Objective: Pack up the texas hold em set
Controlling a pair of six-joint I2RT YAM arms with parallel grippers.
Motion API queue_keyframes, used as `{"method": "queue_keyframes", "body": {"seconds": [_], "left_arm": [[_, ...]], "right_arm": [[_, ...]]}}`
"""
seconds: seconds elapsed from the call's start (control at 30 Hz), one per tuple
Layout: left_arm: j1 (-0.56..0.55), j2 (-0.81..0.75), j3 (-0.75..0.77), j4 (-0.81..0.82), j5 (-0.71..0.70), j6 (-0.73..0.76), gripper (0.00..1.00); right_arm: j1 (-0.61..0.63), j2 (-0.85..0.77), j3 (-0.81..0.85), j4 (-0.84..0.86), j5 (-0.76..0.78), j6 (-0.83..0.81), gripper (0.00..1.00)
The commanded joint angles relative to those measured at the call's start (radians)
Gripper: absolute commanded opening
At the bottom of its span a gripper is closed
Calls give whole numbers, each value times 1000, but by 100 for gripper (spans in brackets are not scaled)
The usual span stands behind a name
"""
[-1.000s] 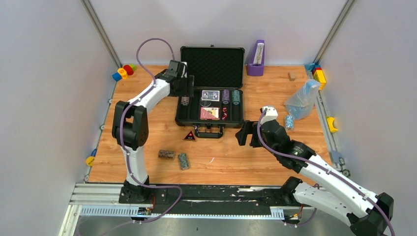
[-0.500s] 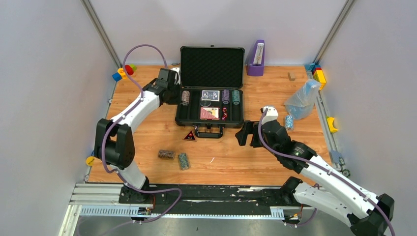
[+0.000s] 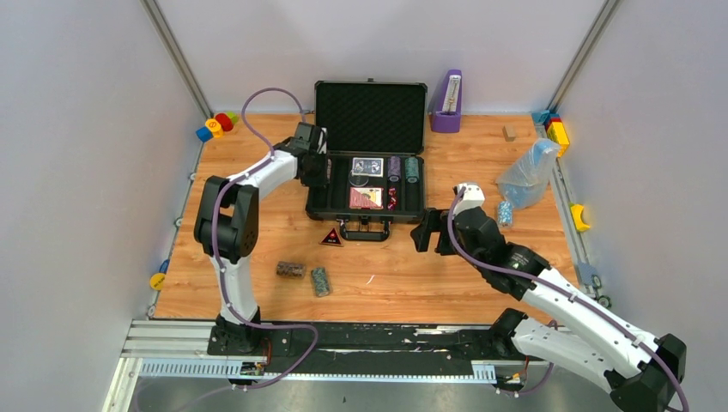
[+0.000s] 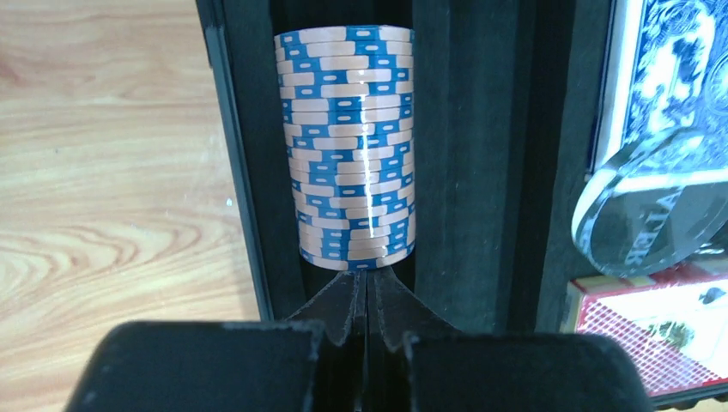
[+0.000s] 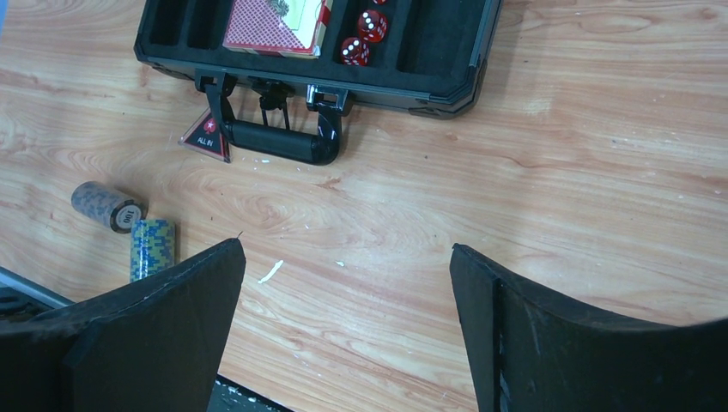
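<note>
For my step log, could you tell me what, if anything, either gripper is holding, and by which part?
Nothing is held. The left gripper is shut, its tips at the end of the chip roll; the right gripper is open, empty.

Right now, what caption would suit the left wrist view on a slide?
Blue-and-cream chip roll lying in the case's foam slot, jaws closed at its near end.

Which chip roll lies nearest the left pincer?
The blue-and-cream roll in the leftmost slot of the case, directly ahead of the left pincer; the purple roll and teal roll sit further right.
</note>
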Motion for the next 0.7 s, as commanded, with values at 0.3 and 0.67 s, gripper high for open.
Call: {"method": "queue_keyframes", "body": {"seconds": [0.3,0.67], "left_arm": [[30,30,128,38,-7,9,0],[17,-371,-148,-63,-35,-14,96]], "right_arm": [[-4,-1,55,14,18,-1,91],[-4,-23,46,-13,-17,30,97]]}}
